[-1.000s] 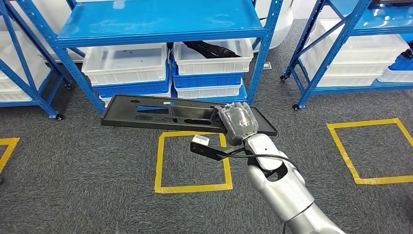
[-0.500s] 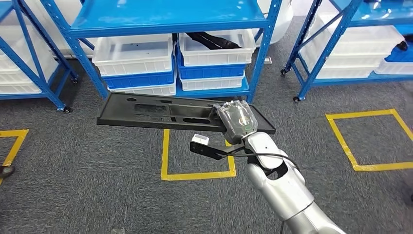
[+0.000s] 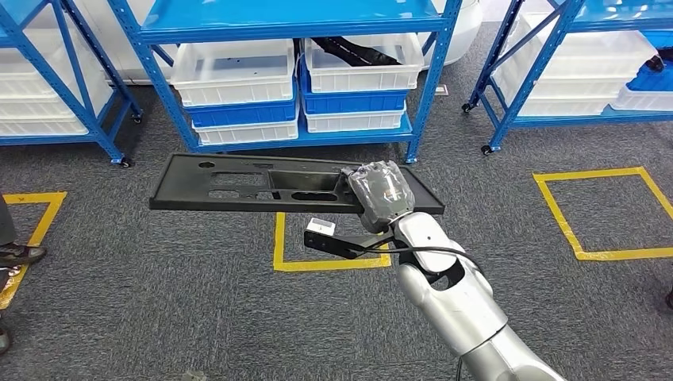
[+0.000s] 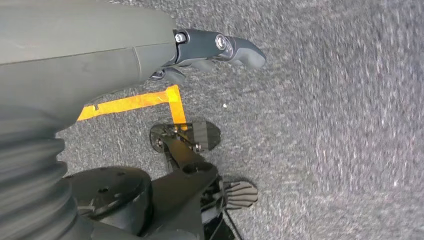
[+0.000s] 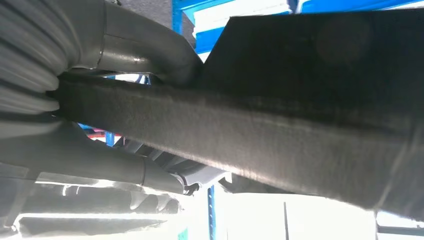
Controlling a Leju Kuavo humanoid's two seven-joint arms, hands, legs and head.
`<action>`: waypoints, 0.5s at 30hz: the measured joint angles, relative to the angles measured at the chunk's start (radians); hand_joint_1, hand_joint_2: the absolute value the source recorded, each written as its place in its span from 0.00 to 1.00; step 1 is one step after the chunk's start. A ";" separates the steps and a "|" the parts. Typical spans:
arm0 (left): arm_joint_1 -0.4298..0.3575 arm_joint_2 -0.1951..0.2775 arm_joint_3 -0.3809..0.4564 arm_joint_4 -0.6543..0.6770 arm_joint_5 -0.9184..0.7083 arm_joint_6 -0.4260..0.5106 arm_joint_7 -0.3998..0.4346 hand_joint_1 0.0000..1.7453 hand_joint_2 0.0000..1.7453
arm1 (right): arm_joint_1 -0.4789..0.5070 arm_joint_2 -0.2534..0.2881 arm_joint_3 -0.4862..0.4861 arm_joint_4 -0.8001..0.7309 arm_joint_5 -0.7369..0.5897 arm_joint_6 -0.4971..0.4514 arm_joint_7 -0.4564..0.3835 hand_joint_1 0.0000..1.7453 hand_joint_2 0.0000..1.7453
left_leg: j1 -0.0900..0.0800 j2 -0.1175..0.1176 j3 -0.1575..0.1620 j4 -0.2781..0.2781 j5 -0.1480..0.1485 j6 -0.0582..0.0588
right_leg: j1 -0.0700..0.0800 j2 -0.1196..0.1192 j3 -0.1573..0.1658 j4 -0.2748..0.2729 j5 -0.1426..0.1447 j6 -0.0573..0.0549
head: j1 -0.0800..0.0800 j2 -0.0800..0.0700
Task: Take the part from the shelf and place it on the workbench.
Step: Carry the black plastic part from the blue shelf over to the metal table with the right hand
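The right hand (image 3: 382, 195) holds a long flat black part (image 3: 262, 184) up in the air, above the grey carpet floor (image 3: 159, 302). The part has holes and slots cut in it. It lies flat and level and sticks out far toward the robot's left, while a short end pokes out on the other side of the hand. The hand sits on top of the part near that end. In the right wrist view the thick thumb (image 5: 145, 37) lies on one side of the part's edge (image 5: 240, 135) and the fingers (image 5: 150, 175) curl round the other side, so the part is squeezed between them. The part hangs in front of a blue shelf rack (image 3: 294, 20) that carries white and blue bins (image 3: 361, 67). Under the part, on the floor, is a square of yellow tape (image 3: 329, 262). The left hand (image 4: 210, 47) hangs low over the carpet with nothing in it, and its fingers (image 4: 240, 50) are held open, nearly straight
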 joint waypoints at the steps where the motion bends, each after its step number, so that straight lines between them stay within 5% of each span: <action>1: -0.001 0.000 0.001 0.000 0.000 0.000 0.000 0.00 1.00 | -0.001 0.000 0.000 0.001 -0.001 0.000 0.000 0.99 1.00 | -0.002 0.002 -0.011 -0.005 0.008 0.012 | 0.001 0.001 -0.012 0.007 -0.006 0.004 | 0.001 0.000; 3: 0.000 0.000 0.004 0.000 0.000 -0.001 0.000 0.00 1.00 | -0.001 -0.002 0.001 0.003 -0.003 0.000 -0.002 0.99 1.00 | -0.005 0.008 -0.040 -0.013 0.035 0.040 | 0.003 0.004 -0.044 0.068 -0.072 -0.007 | 0.005 0.000; 5: 0.001 0.000 0.009 0.000 0.000 -0.001 0.000 0.00 1.00 | -0.001 -0.003 0.001 0.006 -0.006 0.000 -0.003 0.99 1.00 | -0.012 0.010 -0.076 -0.012 0.064 0.055 | 0.002 0.007 -0.075 0.198 -0.165 -0.021 | 0.008 0.000; 6: 0.001 0.000 0.011 0.000 0.000 -0.001 0.000 0.00 1.00 | -0.001 -0.003 0.002 0.008 -0.007 0.000 -0.004 0.99 1.00 | -0.016 0.011 -0.093 -0.012 0.077 0.057 | 0.003 0.008 -0.082 0.263 -0.186 -0.018 | 0.008 0.000; 8: 0.001 0.000 0.014 0.000 0.000 -0.003 -0.003 0.00 1.00 | -0.001 -0.003 0.002 0.013 -0.011 0.001 -0.006 0.99 1.00 | -0.021 0.011 -0.127 -0.012 0.103 0.057 | 0.005 0.010 -0.068 0.328 -0.160 0.002 | 0.009 0.000; 9: 0.001 0.000 0.015 0.000 0.000 -0.004 -0.006 0.00 1.00 | -0.001 -0.003 0.002 0.015 -0.013 0.001 -0.007 0.99 1.00 | -0.023 0.011 -0.144 -0.012 0.116 0.056 | 0.007 0.011 -0.038 0.311 -0.128 0.011 | 0.009 0.000; 11: 0.000 0.000 0.017 0.000 0.000 -0.005 -0.011 0.00 1.00 | -0.003 0.000 0.003 0.017 -0.020 0.001 -0.014 0.99 1.00 | -0.026 0.011 -0.169 -0.009 0.141 0.049 | 0.012 0.012 0.075 0.179 -0.114 0.005 | 0.009 0.000; 13: 0.000 0.000 0.020 -0.001 0.000 -0.005 -0.012 0.00 1.00 | -0.009 0.005 0.005 0.017 -0.026 0.001 -0.023 0.99 1.00 | -0.031 0.011 -0.182 -0.006 0.162 0.040 | 0.021 0.014 0.180 0.018 -0.167 -0.019 | 0.007 0.000; 15: -0.001 0.000 0.023 -0.001 0.000 -0.005 -0.013 0.00 1.00 | -0.013 0.008 0.008 0.018 -0.030 0.001 -0.030 0.99 1.00 | -0.029 0.011 -0.191 -0.004 0.177 0.031 | 0.021 0.017 0.201 -0.039 -0.191 -0.036 | 0.005 0.000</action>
